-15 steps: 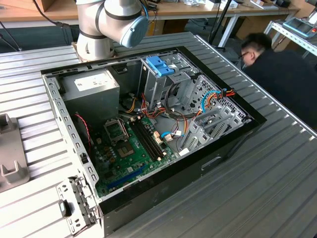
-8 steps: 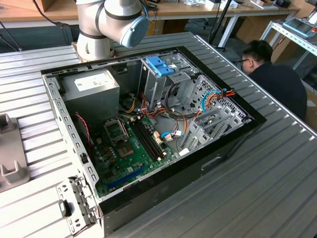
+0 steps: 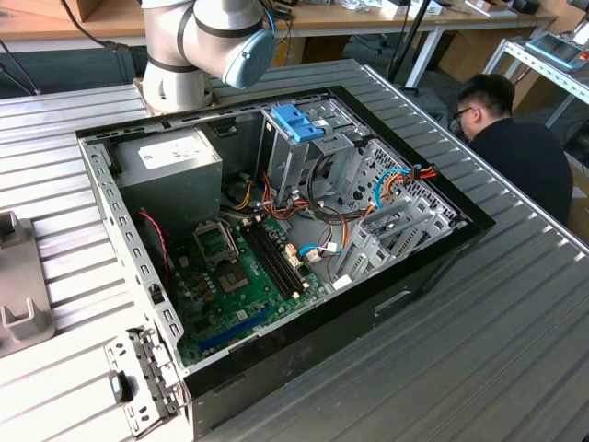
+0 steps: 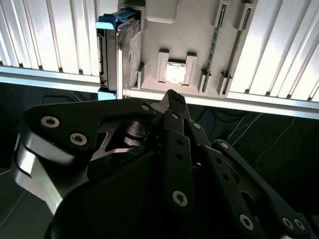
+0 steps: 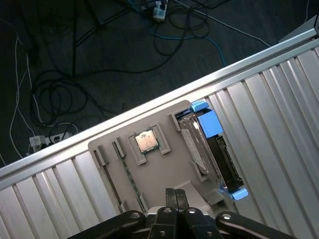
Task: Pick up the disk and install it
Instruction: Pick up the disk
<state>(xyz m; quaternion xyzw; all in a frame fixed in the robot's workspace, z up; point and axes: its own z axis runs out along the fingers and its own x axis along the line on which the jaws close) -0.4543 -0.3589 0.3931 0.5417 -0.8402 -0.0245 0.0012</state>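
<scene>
Robotics lab, open computer case (image 3: pixel 416 284), slatted metal table (image 3: pixel 515 359), workbenches (image 3: pixel 350 20) behind

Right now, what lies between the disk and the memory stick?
A square chip in its own holder recess, between disk and stick, in both wrist views.

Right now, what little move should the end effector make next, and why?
Probably a short sideways shift to above the disk. The end effector hangs over the middle of the grey holder, shut and empty, while the disk stands on edge in a slot alongside.
</scene>
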